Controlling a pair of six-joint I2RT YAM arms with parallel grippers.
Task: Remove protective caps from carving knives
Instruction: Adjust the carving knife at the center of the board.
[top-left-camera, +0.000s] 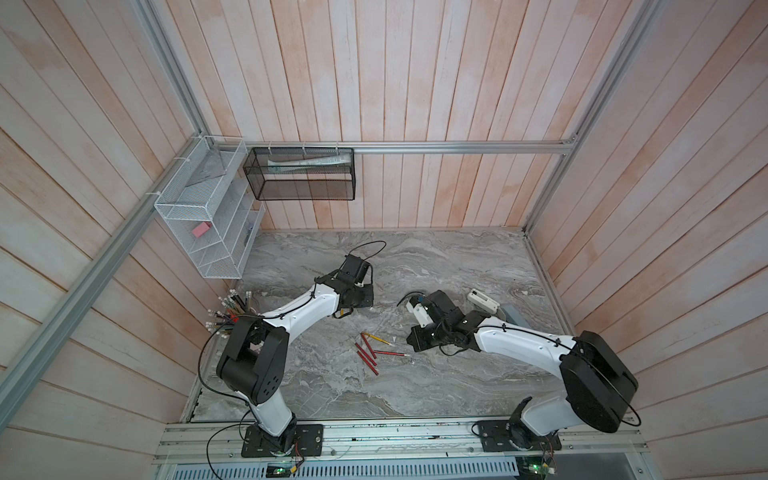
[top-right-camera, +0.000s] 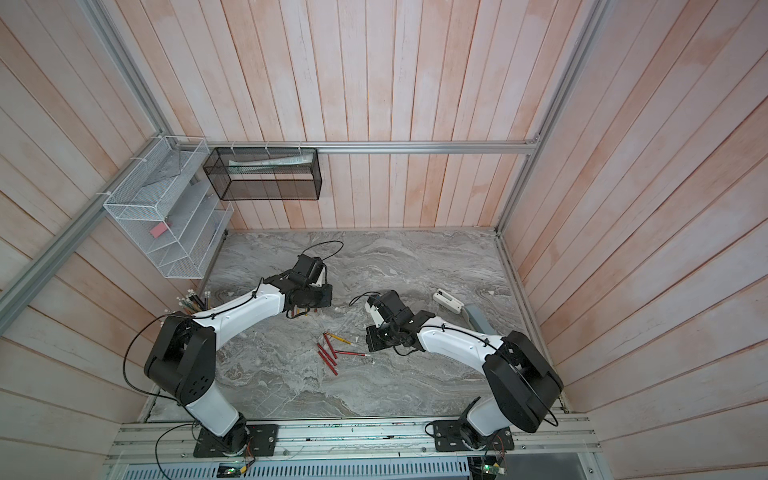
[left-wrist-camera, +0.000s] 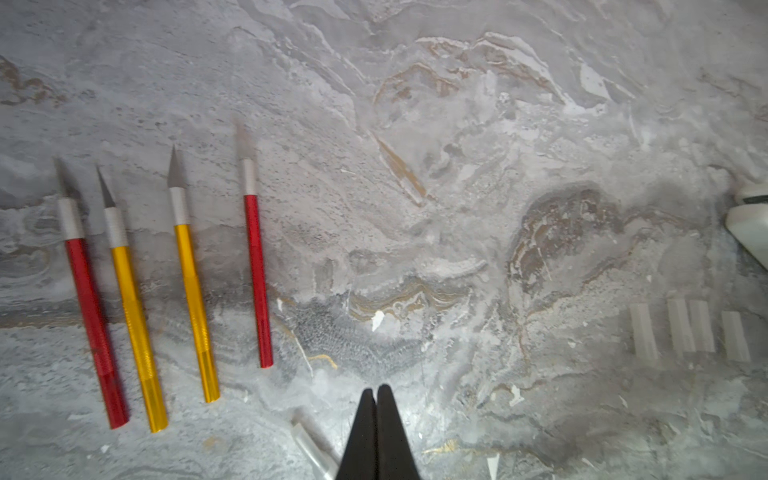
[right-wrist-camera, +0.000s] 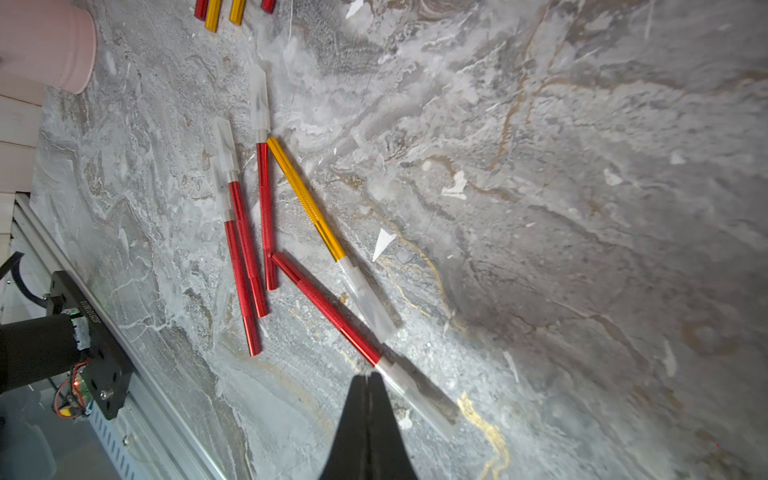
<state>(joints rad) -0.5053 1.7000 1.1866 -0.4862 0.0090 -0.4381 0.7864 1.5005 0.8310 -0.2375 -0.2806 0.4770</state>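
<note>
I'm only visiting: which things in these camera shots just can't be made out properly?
Left wrist view: a white object is cut off by the edge; one protective cap lies partly behind the shut left gripper.
Right wrist view: a pink object is cut by the corner; four knife ends run off the edge.
Both top views: the row of loose caps is too small to find.

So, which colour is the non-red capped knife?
The knife is yellow; right wrist view shows it best.
</note>
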